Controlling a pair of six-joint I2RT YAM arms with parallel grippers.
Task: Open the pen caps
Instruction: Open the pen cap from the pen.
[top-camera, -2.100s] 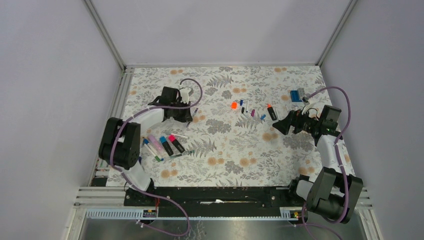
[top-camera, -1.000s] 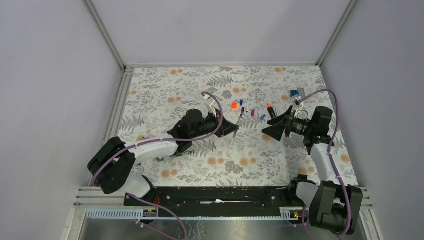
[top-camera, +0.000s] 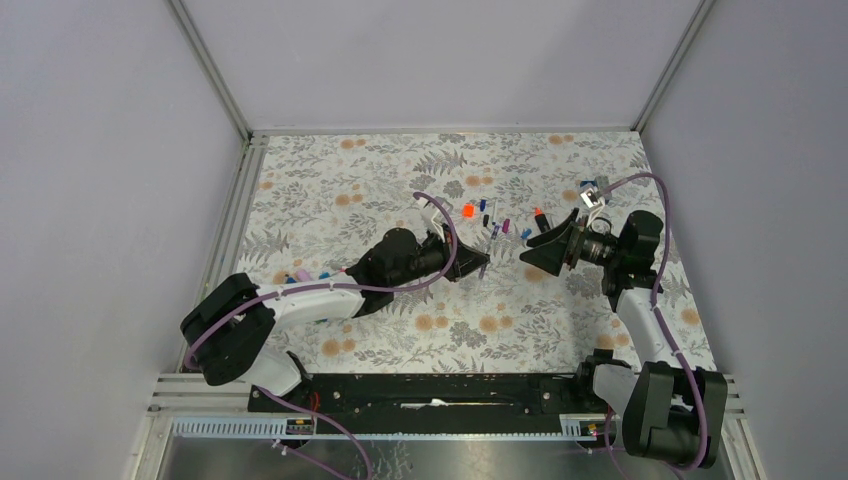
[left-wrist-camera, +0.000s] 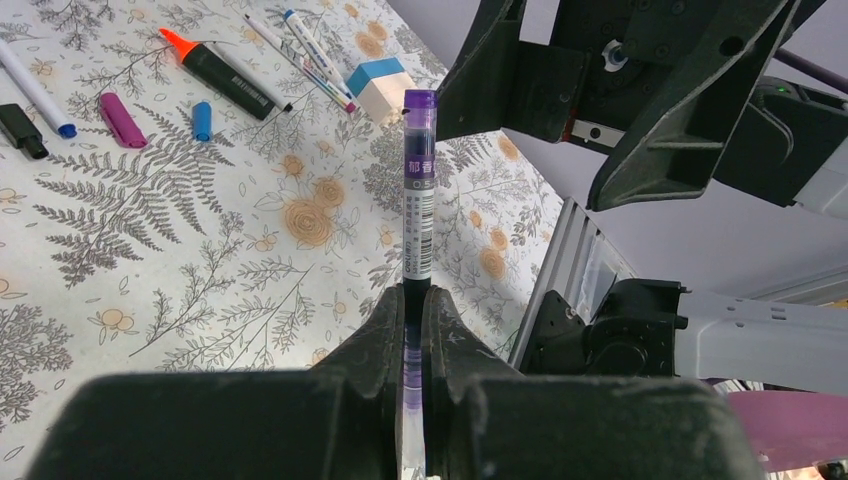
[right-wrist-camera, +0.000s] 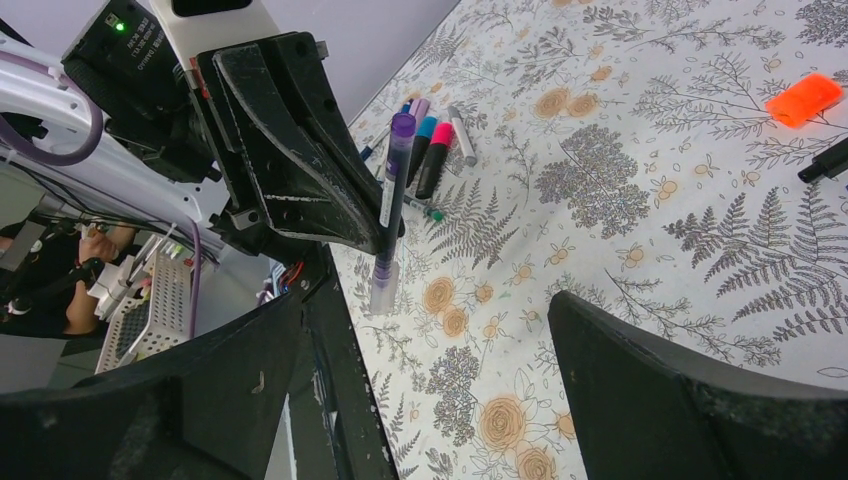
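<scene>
Pen caps are the business, and the one in play belongs to a thin purple pen (left-wrist-camera: 418, 200), which the left pincer (left-wrist-camera: 413, 300) holds clenched on its lower barrel, lifted off the desk (top-camera: 330, 180) near the middle. Two seconds ago that arm was at the left of the desk, beyond the capped highlighters (right-wrist-camera: 430, 150). A second ago it was crossing with the pen, and now it has drawn up close to the right pincer (top-camera: 538, 245). That pincer has turned to face it and stands released, its jaws spread wide with nothing between them. In the right wrist view the pen stands upright across the gap, in line with the spread jaws but not yet between them. We read this as the two-arm pull being set up: one arm anchors the barrel, and the other is to close on the cap and draw it off. Which end carries the cap we cannot say for sure; the purple tip (left-wrist-camera: 420, 100) is the end farther from the grip. Loose on the desk beyond lie an orange cap (top-camera: 468, 211), a pink cap (left-wrist-camera: 123, 120) and a blue cap (left-wrist-camera: 202, 120), near a bared orange highlighter (left-wrist-camera: 215, 72), so part of the job looks done. The capped highlighters at the left, pink and blue on top, are not yet opened.
</scene>
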